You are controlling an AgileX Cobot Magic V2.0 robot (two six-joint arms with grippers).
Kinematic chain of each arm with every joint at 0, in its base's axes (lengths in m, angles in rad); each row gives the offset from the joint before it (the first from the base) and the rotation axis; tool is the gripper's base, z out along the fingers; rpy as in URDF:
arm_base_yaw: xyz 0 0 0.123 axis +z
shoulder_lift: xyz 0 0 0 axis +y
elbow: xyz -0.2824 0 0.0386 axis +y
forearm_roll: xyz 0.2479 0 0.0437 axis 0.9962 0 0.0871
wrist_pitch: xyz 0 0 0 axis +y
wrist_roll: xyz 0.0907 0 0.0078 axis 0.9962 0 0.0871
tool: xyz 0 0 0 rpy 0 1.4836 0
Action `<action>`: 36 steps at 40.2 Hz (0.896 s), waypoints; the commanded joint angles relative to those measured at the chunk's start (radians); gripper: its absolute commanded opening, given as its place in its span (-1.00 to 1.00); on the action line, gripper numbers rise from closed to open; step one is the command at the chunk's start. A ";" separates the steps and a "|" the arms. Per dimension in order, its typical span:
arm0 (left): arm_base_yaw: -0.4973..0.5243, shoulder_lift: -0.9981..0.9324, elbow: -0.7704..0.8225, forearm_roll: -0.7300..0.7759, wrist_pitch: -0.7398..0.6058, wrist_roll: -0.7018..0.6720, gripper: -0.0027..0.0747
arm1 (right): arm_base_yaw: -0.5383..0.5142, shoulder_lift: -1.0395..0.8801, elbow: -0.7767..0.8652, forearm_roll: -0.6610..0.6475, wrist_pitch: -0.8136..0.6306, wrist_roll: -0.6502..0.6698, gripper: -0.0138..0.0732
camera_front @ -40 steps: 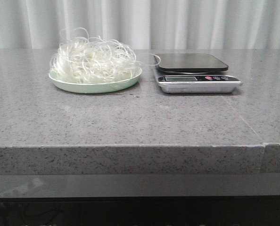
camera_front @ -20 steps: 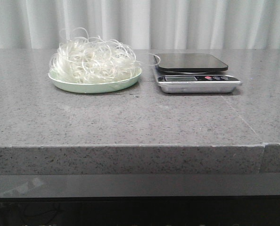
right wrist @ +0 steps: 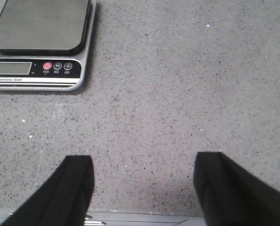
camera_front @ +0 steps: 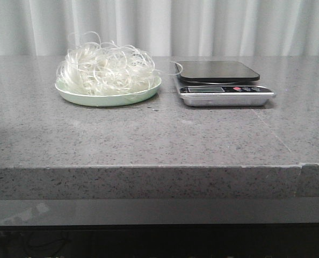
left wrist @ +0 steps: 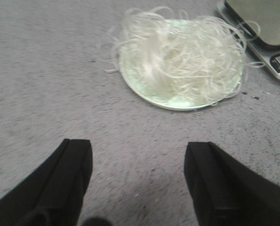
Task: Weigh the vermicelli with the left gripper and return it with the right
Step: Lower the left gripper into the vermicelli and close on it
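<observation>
Upper left of front frame: vermicelli [camera_front: 107, 69] unpicked on plate [camera_front: 108, 98]. Left end effector [left wrist: 137, 176] wide; I'd descend, pinch, carry to scale [camera_front: 222, 83].

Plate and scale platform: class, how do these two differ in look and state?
The plate is round and pale green; the scale platform is squarish and dark. The plate is heaped with vermicelli; the platform is bare apart from one stray strand over its edge. Both sit on the grey counter.
</observation>
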 commanded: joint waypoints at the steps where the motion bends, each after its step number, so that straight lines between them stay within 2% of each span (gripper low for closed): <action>1: -0.040 0.092 -0.100 -0.012 -0.065 -0.002 0.39 | -0.008 0.007 -0.033 0.000 -0.054 -0.003 0.62; 20: -0.054 0.536 -0.432 0.020 -0.065 -0.002 0.39 | -0.008 0.007 -0.033 0.000 -0.054 -0.003 0.62; 36: -0.054 0.706 -0.505 0.047 -0.080 -0.002 0.39 | -0.008 0.007 -0.033 0.000 -0.054 -0.003 0.62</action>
